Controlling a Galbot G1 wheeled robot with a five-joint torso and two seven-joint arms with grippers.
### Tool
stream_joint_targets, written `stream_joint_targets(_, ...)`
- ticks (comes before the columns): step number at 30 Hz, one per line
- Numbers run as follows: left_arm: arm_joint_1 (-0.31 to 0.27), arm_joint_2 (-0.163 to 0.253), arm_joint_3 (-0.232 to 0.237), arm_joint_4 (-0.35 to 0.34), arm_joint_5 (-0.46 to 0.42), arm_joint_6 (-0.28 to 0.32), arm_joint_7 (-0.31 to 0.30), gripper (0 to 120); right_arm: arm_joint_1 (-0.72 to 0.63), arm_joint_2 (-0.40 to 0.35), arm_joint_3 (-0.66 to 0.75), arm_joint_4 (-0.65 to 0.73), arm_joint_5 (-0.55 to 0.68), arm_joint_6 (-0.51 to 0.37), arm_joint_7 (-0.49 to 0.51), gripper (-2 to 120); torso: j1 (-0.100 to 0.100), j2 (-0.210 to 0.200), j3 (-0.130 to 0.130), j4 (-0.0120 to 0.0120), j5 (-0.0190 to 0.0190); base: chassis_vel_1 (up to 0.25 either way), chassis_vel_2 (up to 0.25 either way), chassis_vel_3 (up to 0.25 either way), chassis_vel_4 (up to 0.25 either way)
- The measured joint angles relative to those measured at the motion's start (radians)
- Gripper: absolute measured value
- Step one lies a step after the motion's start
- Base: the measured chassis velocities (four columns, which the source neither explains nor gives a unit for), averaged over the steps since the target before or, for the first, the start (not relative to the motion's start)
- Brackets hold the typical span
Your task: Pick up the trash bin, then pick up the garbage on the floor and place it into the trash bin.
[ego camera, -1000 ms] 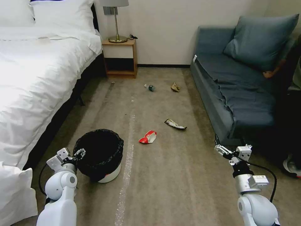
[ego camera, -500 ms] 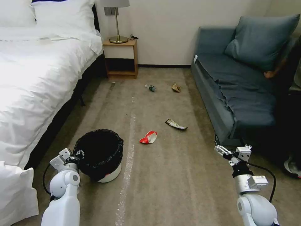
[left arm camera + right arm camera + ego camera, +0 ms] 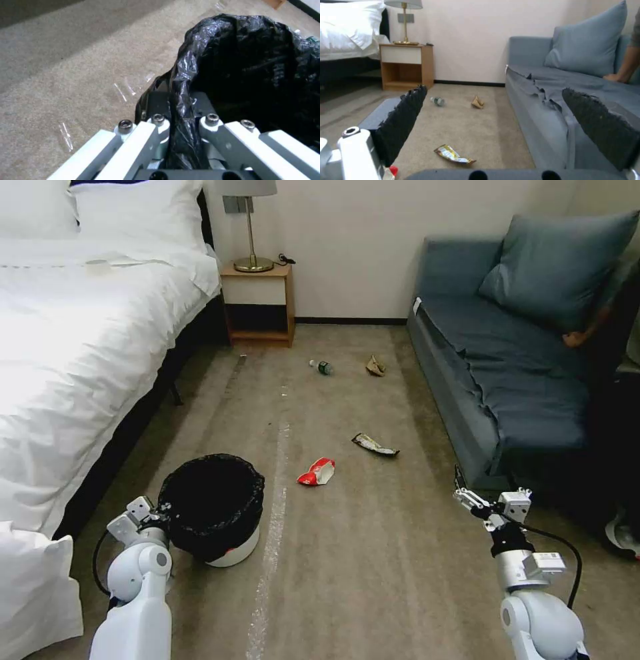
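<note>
Trash bin: the small round white plastic bin (image 3: 230, 553) lined with a crinkled black bag stands on the carpet (image 3: 373, 580) between the white bed (image 3: 80, 367) and the blue sofa (image 3: 493, 380), near your left side.
Left gripper: your left gripper (image 3: 181, 118) straddles the bag-covered rim, one finger outside and one inside, pinched narrow on it.
Right gripper: your right gripper (image 3: 481, 501) hangs beside the sofa base, fingers spread wide, holding nothing.
Garbage: the crumpled red-and-white wrapper (image 3: 317, 472) lies just beyond the bin; the flat dark-and-yellow snack wrapper (image 3: 375, 445) lies farther on; the small clear green-labelled bottle (image 3: 321, 367) and the crumpled brown paper (image 3: 375, 366) lie near the wooden nightstand (image 3: 259, 303).
Step in hand: securing the bin; none of the litter is collected yet.
Next move: likely a straight lift, keeping the bin upright; the thin bag may slip under the fingers.
Change from earlier frame: your left gripper has moved down from beside the rim onto it; the bin and litter are unmoved.
</note>
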Motion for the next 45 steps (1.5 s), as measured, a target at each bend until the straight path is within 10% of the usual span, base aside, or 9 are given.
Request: stream_joint_targets(45,0.108,0.013,-0.015,-0.254,0.121,-0.062,0.006,5,-0.003,0.016,-0.025,0.009,-0.022,0.007,0.004,100,0.0,0.0,0.0,0.0,0.0,0.0,0.0,0.0,0.0)
